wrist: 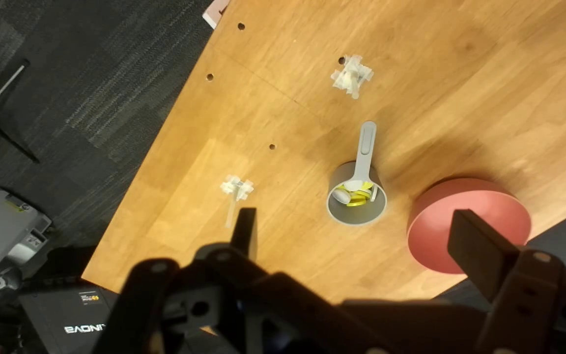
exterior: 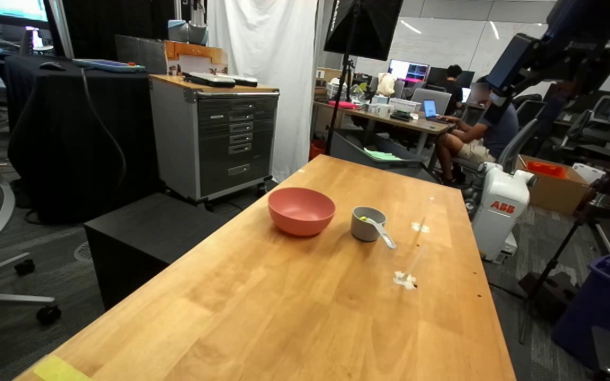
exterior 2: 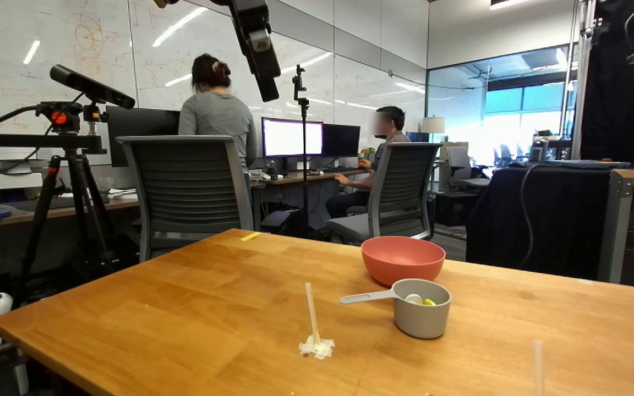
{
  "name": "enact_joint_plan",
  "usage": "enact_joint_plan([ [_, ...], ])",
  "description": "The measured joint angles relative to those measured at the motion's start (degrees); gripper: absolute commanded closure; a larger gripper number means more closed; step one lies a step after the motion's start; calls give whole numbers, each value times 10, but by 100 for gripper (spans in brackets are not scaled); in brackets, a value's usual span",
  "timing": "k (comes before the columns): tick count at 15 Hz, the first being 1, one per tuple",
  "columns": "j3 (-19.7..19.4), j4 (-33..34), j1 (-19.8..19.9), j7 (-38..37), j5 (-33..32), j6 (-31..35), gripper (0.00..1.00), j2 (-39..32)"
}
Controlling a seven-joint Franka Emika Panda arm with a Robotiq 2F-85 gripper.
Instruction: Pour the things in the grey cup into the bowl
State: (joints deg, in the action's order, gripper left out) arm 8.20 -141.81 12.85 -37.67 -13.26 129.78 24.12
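Note:
The grey cup (exterior: 363,230) stands upright on the table in both exterior views (exterior 2: 421,323). It also shows in the wrist view (wrist: 343,173), with its handle pointing up the picture. Small yellow and white pieces (wrist: 358,200) lie inside it; some also show in an exterior view (exterior 2: 430,302). The pink-red bowl (exterior: 301,218) stands beside the cup, apart from it, in both exterior views (exterior 2: 403,270). In the wrist view the bowl (wrist: 435,221) is partly hidden by the right finger. My gripper (wrist: 355,212) is open and empty, high above the table.
Two thin clear sticks are fixed to the table with white tape, one (exterior 2: 311,311) near the cup's handle side; their taped bases show in the wrist view (wrist: 353,74). A black box (exterior: 151,227) stands beside the table (exterior: 262,296). The bowl is near a table edge.

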Motion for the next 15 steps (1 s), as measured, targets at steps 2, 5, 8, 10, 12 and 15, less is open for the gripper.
enact_joint_plan([
  [2,0,0,0,0,0,0,0,0],
  [5,0,0,0,0,0,0,0,0],
  [8,-3,-1,-3,0,0,1,0,-2],
  [10,-6,3,-6,0,3,5,0,-6],
  [12,-9,14,-10,1,6,6,0,-12],
  [15,-9,40,-11,1,5,8,0,-30],
])
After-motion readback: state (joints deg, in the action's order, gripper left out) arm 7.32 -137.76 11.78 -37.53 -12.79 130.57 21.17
